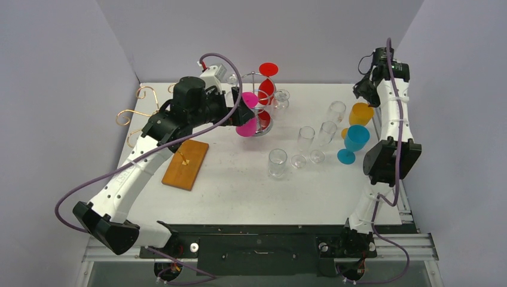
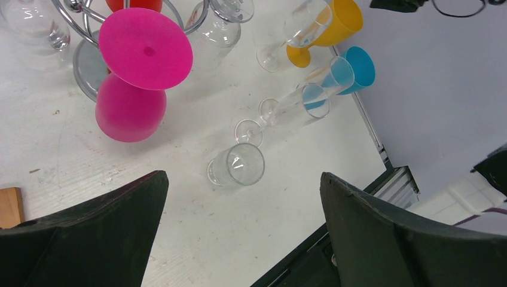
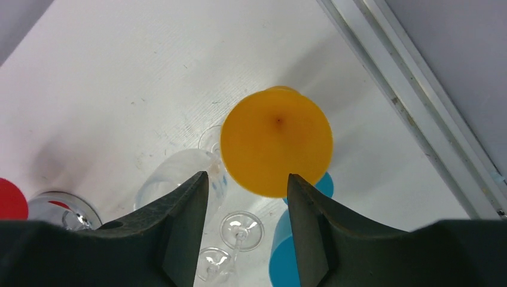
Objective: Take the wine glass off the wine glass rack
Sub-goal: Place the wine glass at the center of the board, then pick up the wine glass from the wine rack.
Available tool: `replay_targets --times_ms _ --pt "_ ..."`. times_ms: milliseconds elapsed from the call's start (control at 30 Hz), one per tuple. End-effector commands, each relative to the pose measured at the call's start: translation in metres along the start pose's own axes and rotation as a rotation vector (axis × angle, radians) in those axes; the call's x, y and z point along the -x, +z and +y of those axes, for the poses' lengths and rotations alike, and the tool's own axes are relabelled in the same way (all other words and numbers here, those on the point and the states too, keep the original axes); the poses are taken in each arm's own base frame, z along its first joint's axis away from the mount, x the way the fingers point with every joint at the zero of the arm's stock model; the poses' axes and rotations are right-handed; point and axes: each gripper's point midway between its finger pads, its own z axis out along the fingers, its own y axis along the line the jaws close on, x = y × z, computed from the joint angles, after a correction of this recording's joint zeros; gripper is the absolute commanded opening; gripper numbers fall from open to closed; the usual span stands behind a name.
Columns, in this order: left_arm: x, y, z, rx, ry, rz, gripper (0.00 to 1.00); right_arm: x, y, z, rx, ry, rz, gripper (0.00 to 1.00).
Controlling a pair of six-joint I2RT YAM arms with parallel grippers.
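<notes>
Nearest, a clear tumbler [image 1: 277, 162] and flutes [image 1: 306, 139] stand upright on the table [image 1: 239, 191], seemingly parked out of the way. Right of them the right gripper [image 3: 246, 176] hangs over the upright orange goblet [image 3: 275, 140], jaws parted, gripping nothing. Farthest, the outstretched left arm's left gripper [image 2: 244, 176] gapes wide and empty before the pink wine glass [image 2: 128, 113], which hangs bowl-down on the wine glass rack [image 2: 82, 64]; it is likely lining up a grab.

**Legible markings: none**

No text, label, brand, number or sign is showing legibly in any view. The pink wine glass [image 2: 145, 51], the wine glass rack [image 2: 85, 63] and the wooden board [image 1: 186, 163] are presenting plain surfaces to the cameras.
</notes>
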Motion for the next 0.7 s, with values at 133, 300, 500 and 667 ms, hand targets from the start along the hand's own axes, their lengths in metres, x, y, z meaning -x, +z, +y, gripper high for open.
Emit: replay_targets --times_ms 133,300,500,667 --pt "0.041 0.011 0.012 0.123 -0.134 -0.146 0.96 0.030 -0.111 -0.005 0.165 0.090 -0.235 0.55" --pt "0.051 0.022 0.033 0.240 -0.218 -0.210 0.94 0.024 -0.149 0.017 0.340 0.131 -0.317 0.60" --pt "0.056 0.034 0.050 0.326 -0.283 -0.252 0.73 0.005 -0.178 0.036 0.488 0.131 -0.340 0.61" --pt "0.043 0.051 0.053 0.327 -0.385 -0.254 0.56 -0.001 -0.191 0.046 0.584 0.133 -0.344 0.61"
